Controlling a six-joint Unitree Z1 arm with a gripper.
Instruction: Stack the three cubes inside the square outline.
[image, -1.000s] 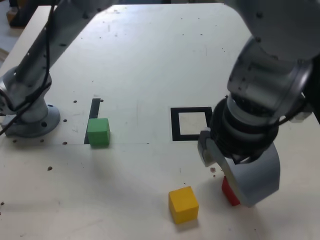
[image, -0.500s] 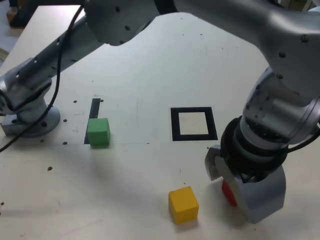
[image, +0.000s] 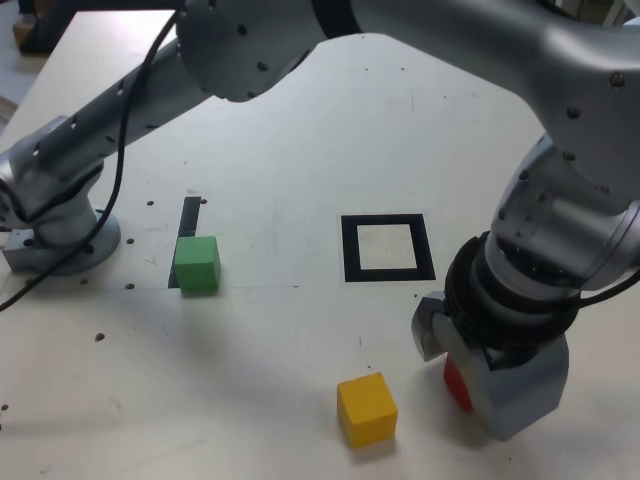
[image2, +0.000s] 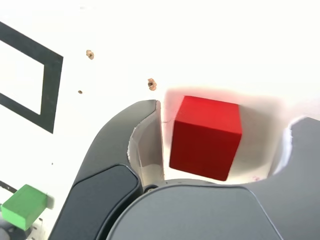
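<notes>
The red cube (image2: 205, 137) sits on the table between my gripper's (image2: 225, 116) two dark jaws. One jaw stands almost against its side, and a gap shows at the other. In the exterior view the gripper (image: 470, 375) is low over the table at the front right, and only a sliver of the red cube (image: 455, 384) shows under it. The yellow cube (image: 366, 408) lies just to the exterior view's left of the gripper. Far off on that side stands the green cube (image: 196, 264). The square outline (image: 350, 248) lies flat behind the gripper, with nothing in it.
A narrow black strip (image: 190, 212) runs behind the green cube. The arm's base (image: 60, 240) is bolted at the exterior view's left edge, and the arm arches over the table's middle. The table's front edge is close to the gripper.
The gripper has sunk and shifted slightly right around the red cube, and its jaws have drawn closer together. The cubes have not moved.
</notes>
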